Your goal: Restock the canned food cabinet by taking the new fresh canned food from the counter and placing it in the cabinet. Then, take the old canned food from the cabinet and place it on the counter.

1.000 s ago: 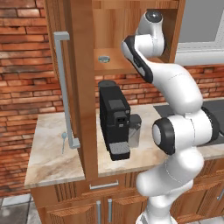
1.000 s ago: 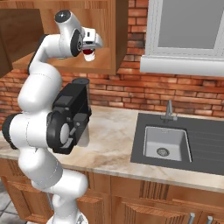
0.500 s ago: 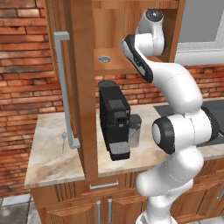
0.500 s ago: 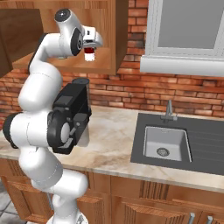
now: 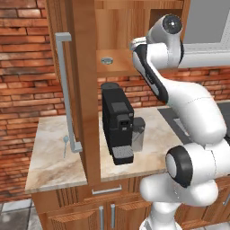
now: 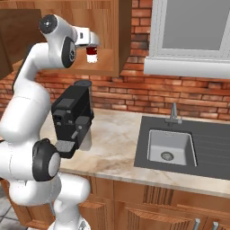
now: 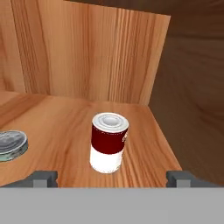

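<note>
The red can [image 7: 109, 143] stands upright on the cabinet [image 5: 85, 90] shelf, well right of the flat grey tin [image 7: 12, 145] and free of the gripper [image 7: 111, 178], whose fingers are spread wide and backed away from it. The restocking half looks done; next the hand should shift toward the tin and close on it.

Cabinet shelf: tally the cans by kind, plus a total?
Upright red-and-white can: 1, standing free on the cabinet shelf beyond the open gripper tips.
Flat grey tin: 1, lying on the same shelf, apart from the red can.
Total: 2
</note>
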